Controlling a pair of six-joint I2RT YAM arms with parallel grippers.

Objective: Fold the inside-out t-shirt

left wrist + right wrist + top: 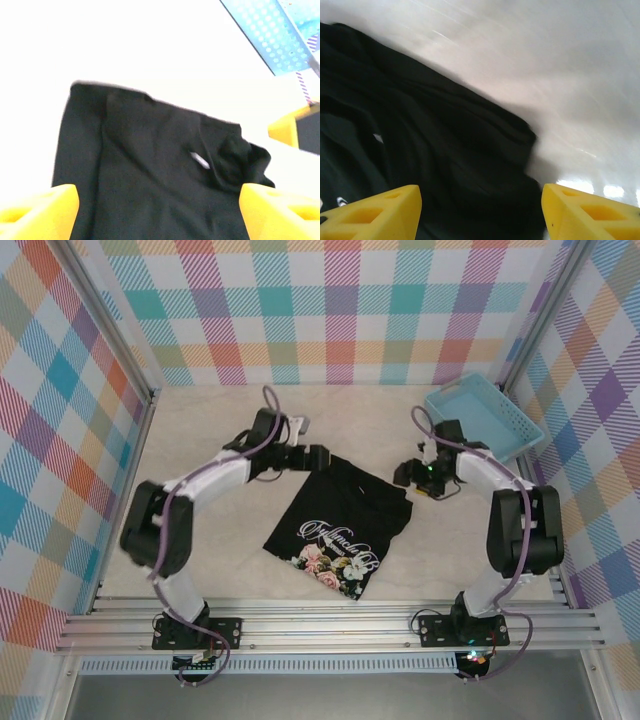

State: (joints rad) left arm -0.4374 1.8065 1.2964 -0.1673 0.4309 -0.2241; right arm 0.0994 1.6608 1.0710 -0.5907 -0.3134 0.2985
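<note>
The t-shirt [340, 525] lies print-up at the centre of the table [200, 430]; we see the left gripper [315, 455] and right gripper [410, 477] flanking its far edge, jaws spread and empty, apparently placed to pinch both corners; blur hides any contact.

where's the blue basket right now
In the top view the light blue basket sits at the far right corner of the table, just beyond the right pincer and to the right of the black t-shirt.
</note>
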